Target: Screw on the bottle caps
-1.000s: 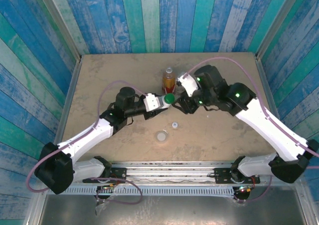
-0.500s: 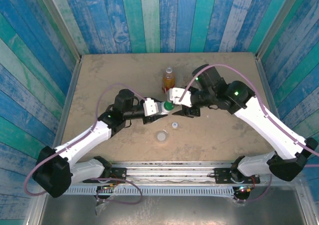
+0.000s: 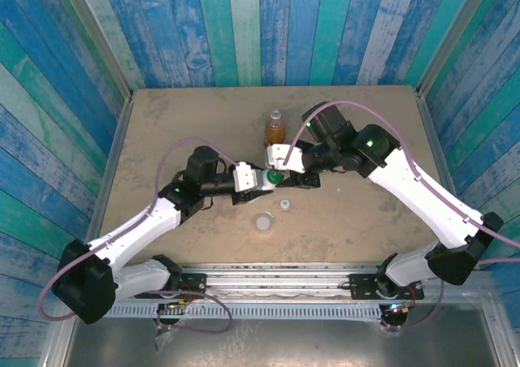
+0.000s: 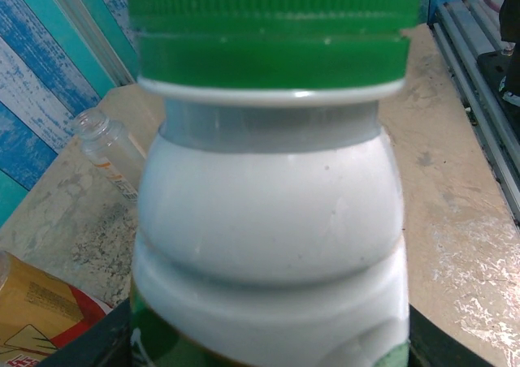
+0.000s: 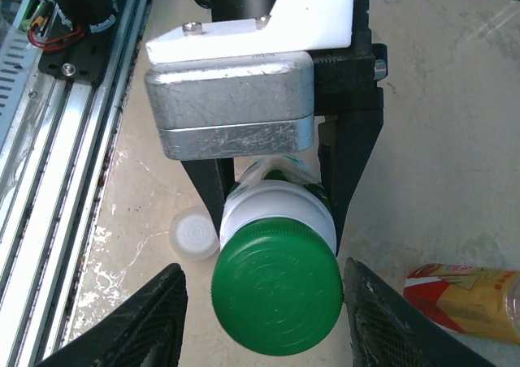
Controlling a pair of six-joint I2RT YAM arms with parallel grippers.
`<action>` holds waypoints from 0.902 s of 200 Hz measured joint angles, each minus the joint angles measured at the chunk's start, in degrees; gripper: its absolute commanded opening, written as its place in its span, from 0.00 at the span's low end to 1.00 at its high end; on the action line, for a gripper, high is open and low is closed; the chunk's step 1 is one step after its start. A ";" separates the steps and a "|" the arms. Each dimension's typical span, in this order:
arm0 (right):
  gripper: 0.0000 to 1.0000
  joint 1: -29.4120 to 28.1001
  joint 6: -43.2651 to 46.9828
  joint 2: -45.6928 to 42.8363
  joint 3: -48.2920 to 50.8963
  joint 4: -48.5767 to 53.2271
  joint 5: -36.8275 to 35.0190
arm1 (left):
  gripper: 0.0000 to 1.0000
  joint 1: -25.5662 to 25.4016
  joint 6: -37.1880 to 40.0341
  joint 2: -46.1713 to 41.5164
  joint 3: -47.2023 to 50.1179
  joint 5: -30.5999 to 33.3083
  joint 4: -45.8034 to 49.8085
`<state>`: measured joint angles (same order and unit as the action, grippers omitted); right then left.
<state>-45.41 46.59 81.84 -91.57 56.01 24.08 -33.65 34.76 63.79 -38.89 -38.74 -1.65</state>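
My left gripper (image 3: pixel 262 178) is shut on the white bottle (image 4: pixel 268 221) with the green label and holds it off the table. The dark green cap (image 5: pixel 276 282) sits on the bottle's neck. My right gripper (image 5: pixel 262 271) is open around this cap, one finger on each side, and a gap shows on both sides. The amber bottle (image 3: pixel 275 128) stands uncapped just behind them. A short clear bottle (image 4: pixel 110 152) shows in the left wrist view. The tiny white cap (image 3: pixel 285 204) and the pale grey cap (image 3: pixel 262 222) lie on the table in front.
The tan table (image 3: pixel 171 131) is walled by blue-green planks. A metal rail (image 3: pixel 276 282) runs along the near edge by the arm bases. Purple cables loop over both arms. A pale cap (image 5: pixel 193 235) lies on the table under the held bottle.
My right gripper has swung left onto the green cap, and its fingers have narrowed around it. The left arm shifted the bottle slightly, then stayed still.
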 measured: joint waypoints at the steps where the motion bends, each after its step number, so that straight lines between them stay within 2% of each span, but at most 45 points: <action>1: 0.52 0.00 -0.02 0.02 0.00 0.02 0.00 | 0.50 0.00 0.00 0.00 0.00 0.00 0.00; 72: 0.30 0.04 -0.28 1.07 -0.92 0.85 0.33 | 0.50 -0.04 -0.07 -0.59 0.07 -0.63 0.02; 111: 0.19 0.07 -3.52 1.44 -1.14 1.05 0.15 | 0.48 -0.15 -0.28 -0.59 0.35 0.61 -0.35; 125: 0.12 0.07 -7.67 1.46 -1.14 0.72 -0.63 | 0.48 -0.24 -0.68 -0.59 0.61 1.62 -1.16; 164: 0.02 -0.13 -28.94 1.29 -0.72 -2.19 -4.81 | 0.48 -0.26 -1.73 -0.52 0.72 5.42 -3.23; 180: 0.01 -0.17 -38.91 0.17 1.38 -4.46 -5.81 | 0.48 -0.28 -1.95 -0.22 0.72 6.08 -3.37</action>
<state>-45.58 7.68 82.02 -90.19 51.55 18.26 -33.93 32.82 63.57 -38.17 -32.67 -5.02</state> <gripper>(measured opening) 0.412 0.540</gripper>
